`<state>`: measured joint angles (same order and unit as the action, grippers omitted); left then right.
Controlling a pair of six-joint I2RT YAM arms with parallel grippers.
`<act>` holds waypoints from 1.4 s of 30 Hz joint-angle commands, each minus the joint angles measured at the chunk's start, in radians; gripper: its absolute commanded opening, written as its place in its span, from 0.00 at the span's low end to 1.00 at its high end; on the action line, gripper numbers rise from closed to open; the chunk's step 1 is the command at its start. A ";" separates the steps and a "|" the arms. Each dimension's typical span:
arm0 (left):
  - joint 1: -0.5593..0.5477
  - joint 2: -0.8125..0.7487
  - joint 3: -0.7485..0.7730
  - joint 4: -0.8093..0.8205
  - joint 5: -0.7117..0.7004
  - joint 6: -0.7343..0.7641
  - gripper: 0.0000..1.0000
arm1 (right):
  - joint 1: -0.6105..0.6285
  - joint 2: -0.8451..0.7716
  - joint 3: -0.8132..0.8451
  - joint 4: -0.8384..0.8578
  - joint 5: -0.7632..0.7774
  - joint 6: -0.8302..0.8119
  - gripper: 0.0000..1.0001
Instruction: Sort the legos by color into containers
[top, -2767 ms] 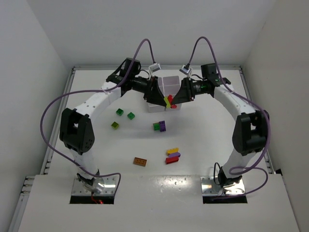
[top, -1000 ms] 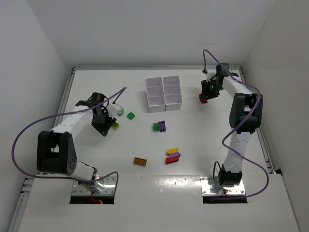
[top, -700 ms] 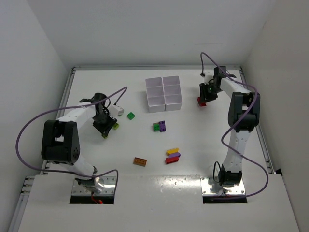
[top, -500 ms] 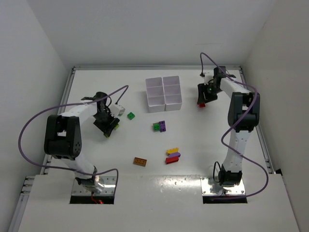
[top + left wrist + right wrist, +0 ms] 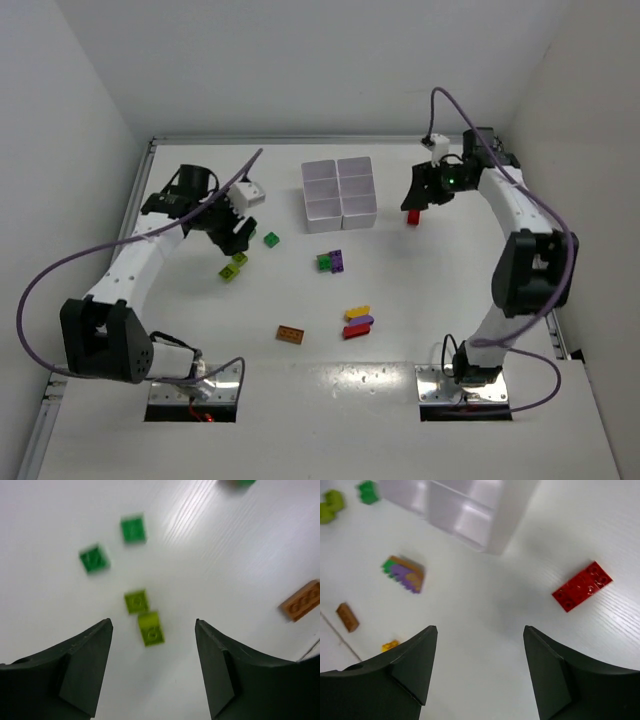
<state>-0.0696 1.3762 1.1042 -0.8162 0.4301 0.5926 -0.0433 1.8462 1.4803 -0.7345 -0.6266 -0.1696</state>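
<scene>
Top external view, clock read with the arm bases at 6: a white compartment tray (image 5: pixel 340 193) sits toward 12 on the surface (image 5: pixel 450 290), and every brick lies outside it. No brand, label or writing can be read anywhere.

Twelve bricks count across the views:
- two lime bricks (image 5: pixel 238 259), touching, at the tray's 8 o'clock
- two loose green bricks (image 5: pixel 133 530) near them, one hidden under the left arm from above
- a green-and-purple cluster (image 5: pixel 330 261) at the tray's 6
- a yellow, purple and red stack (image 5: pixel 358 322) farther toward 6
- one orange-brown brick (image 5: pixel 291 333) at that stack's 9
- one red brick (image 5: pixel 412 216) just off the tray's 3-to-4 o'clock side

Left wrist view: the left claw (image 5: pixel 152 624) hangs above the lime pair, jaws spread and nothing between them. Right wrist view: the right claw (image 5: pixel 480 628) likewise gapes and holds nothing, the red brick lying on the surface at its 2 o'clock.

Half a second earlier both claws were down at the lime and red bricks. Now both are raised off them, and the jaws stand wider.
</scene>
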 commanded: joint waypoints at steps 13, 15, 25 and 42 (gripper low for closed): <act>-0.798 -0.025 -0.020 0.153 -0.043 -0.200 0.47 | -0.006 -0.495 -0.377 -0.106 -0.005 -0.208 0.69; -0.867 -0.005 -0.052 0.208 -0.074 -0.268 0.44 | -0.016 -0.519 -0.377 -0.097 0.031 -0.160 0.69; -1.188 0.079 -0.199 0.503 -0.280 -0.461 0.53 | -0.056 -0.607 -0.388 -0.115 0.074 -0.025 0.69; -1.161 0.273 -0.185 0.641 -0.337 -0.553 0.54 | -0.107 -0.651 -0.402 -0.134 0.035 -0.007 0.69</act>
<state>-1.2518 1.6314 0.8871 -0.2176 0.0887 0.0677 -0.1429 1.2148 1.0672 -0.8669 -0.5606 -0.1894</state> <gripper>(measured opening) 0.544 0.689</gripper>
